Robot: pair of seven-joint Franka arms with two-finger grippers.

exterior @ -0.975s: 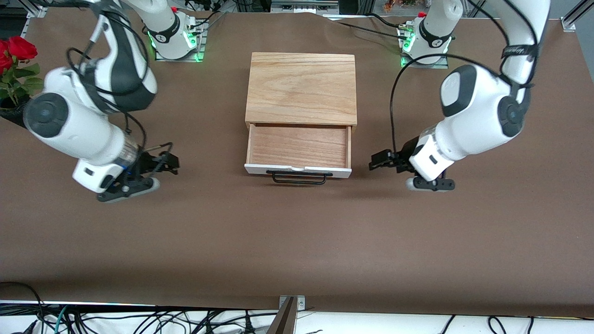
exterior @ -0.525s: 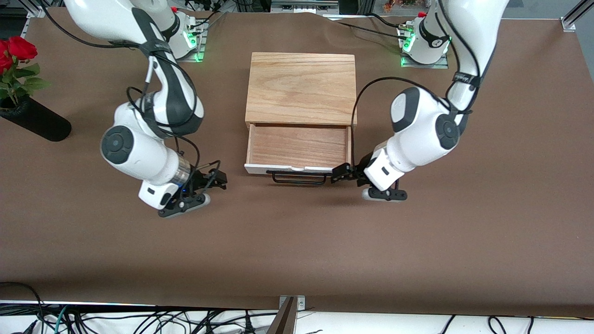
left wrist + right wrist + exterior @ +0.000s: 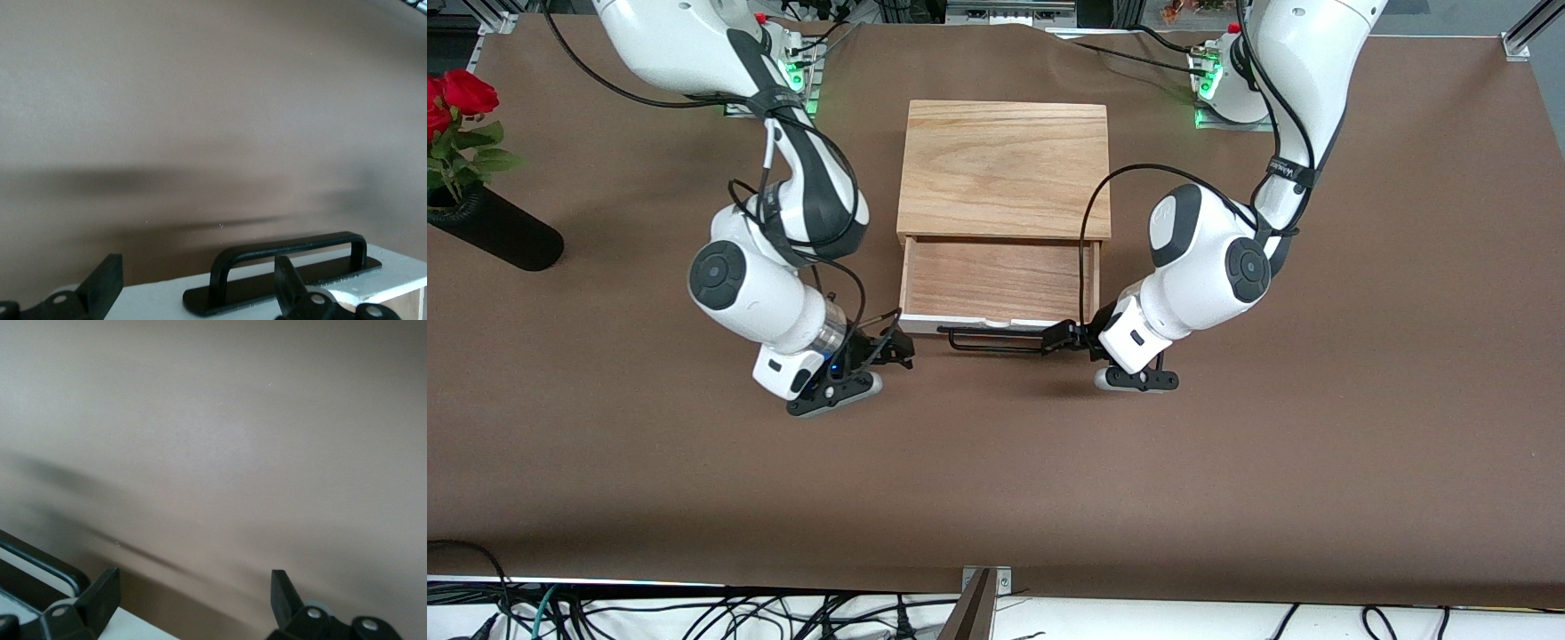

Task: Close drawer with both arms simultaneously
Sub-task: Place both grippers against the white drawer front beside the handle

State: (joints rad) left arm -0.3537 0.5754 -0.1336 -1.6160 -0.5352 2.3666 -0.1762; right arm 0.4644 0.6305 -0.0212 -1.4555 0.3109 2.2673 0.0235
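Drawer (image 3: 999,286), a shallow light-wood tray with a white front panel and a thin black wire handle (image 3: 996,342), is pulled out of its wood-topped box (image 3: 1005,169) at the middle of the brown table (image 3: 996,480), so the closing is not yet done. Both arms are at the front panel. The left tool (image 3: 1060,338) is at the handle end toward the left arm's side; in the left wrist view its fingers (image 3: 288,285) are spread with nothing between them. The right tool (image 3: 895,347) is just beside the other corner of the panel, also spread and empty. In my judgement, the push itself is left. A black vase with red roses (image 3: 471,204) stands well apart, and nothing seems to block the drawer.
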